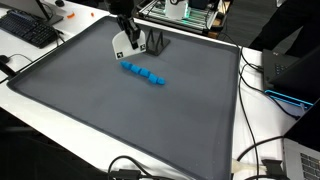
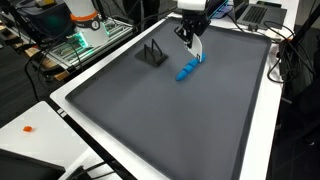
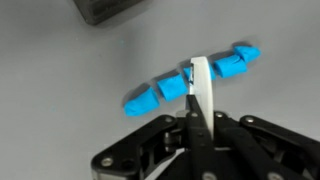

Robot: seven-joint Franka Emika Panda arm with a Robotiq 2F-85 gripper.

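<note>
Pinching a white plate (image 3: 201, 85) in the fully closed gripper (image 3: 199, 115), over the blue block row (image 3: 190, 82) far on the worktop (image 1: 100, 130), near a black stand (image 1: 156, 43). Likely risk: plate slipping.

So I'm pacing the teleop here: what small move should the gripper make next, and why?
Probably a short move over to the black stand, to put the plate back: the gripper, shut on the white plate, holds the plate's edge in the air, above the row of blue blocks.
</note>
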